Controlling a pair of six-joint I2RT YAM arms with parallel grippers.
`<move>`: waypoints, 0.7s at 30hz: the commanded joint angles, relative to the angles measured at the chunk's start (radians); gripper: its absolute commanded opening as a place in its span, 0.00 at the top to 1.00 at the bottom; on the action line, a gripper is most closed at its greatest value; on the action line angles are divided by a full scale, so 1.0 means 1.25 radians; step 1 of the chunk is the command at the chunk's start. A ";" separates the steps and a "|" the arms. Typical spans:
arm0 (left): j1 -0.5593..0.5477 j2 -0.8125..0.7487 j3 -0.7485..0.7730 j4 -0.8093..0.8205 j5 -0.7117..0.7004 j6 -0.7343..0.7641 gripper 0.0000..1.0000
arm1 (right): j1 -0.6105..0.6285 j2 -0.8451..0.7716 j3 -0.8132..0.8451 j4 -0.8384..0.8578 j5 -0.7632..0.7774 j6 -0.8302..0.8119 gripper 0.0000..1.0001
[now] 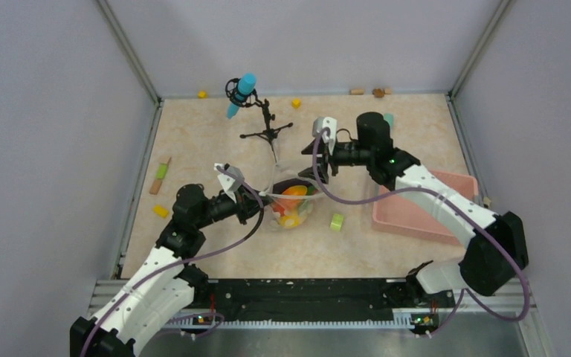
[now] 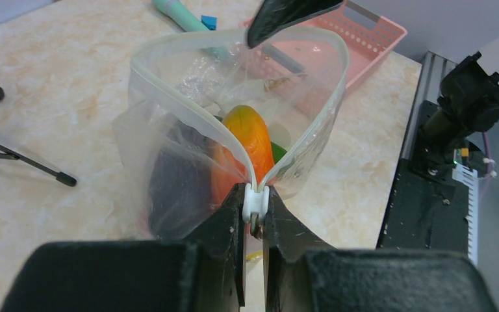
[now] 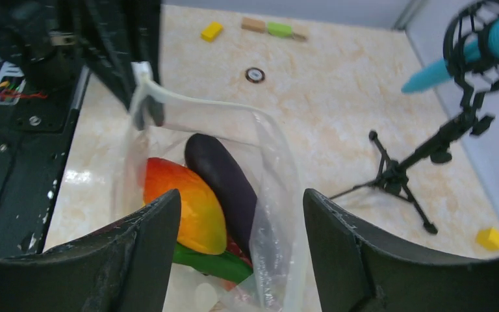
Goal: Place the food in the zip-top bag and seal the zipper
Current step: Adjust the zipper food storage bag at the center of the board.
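On surface (image 1: 215, 249), centre: zip-top bag (image 2: 169, 149), food (image 3: 195, 208) inside. Left gripper (image 1: 256, 202) at bag's L end, on the zipper (image 3: 201, 103); right gripper (image 1: 320, 169) just behind bag's R end. Small cube (image 1: 337, 222) just R of bag, basket (image 1: 416, 227) further R. Mic stand (image 1: 268, 132) behind bag, twd far wall.

Left arm (image 1: 152, 271), right arm (image 1: 446, 199) — white links, black joints, purple cables (image 1: 317, 178).

Bright, even light with faint soft shadows; glare streaks the bag (image 2: 191, 81); wrist views blur close up.
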 commanded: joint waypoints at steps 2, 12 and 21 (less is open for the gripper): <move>-0.023 0.024 0.099 -0.063 0.047 0.030 1.00 | 0.012 -0.111 -0.066 0.048 -0.224 -0.179 0.29; -0.052 0.040 0.145 -0.131 -0.016 0.060 1.00 | 0.085 0.013 0.100 -0.262 -0.165 -0.269 0.39; -0.053 0.009 0.133 -0.154 -0.059 0.062 1.00 | 0.109 0.102 0.191 -0.443 -0.119 -0.397 0.90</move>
